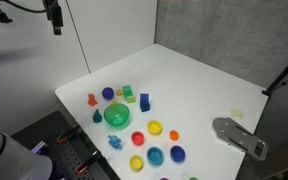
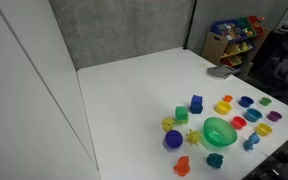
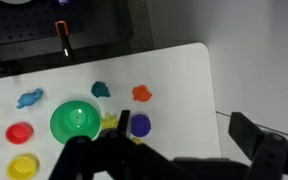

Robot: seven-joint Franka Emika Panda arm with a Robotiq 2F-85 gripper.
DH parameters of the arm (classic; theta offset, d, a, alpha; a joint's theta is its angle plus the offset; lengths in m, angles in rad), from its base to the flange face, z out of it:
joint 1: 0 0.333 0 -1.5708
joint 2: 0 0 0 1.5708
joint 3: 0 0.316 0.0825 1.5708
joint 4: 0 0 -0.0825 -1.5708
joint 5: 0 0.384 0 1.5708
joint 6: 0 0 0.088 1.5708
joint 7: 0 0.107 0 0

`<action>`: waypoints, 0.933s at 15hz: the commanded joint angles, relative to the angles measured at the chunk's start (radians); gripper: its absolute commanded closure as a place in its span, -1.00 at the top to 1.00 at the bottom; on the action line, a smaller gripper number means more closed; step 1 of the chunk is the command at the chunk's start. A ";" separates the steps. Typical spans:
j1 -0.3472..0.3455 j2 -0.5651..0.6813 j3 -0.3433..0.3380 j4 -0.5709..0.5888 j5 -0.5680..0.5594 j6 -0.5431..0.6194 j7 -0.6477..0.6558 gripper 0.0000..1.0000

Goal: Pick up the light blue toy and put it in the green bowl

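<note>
Light blue toy tiny near green bowl; claw dark, blurred, cropped, its spread wide.

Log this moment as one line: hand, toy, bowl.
hand: high above table, grip open | light blue toy: on table near green bowl, not touching | green bowl: empty | step: pick not yet begun

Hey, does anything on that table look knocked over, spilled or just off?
Nothing stands out. The green bowl sits upright among loosely scattered toys, and nothing looks spilled or tipped. The light blue toy lies apart from it, near the edge of the table.
</note>
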 commanded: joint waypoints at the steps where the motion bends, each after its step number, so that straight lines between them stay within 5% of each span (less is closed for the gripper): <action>1: -0.024 -0.001 0.017 0.003 0.008 -0.007 -0.008 1.00; 14: -0.080 0.058 0.013 -0.015 -0.096 0.051 -0.029 1.00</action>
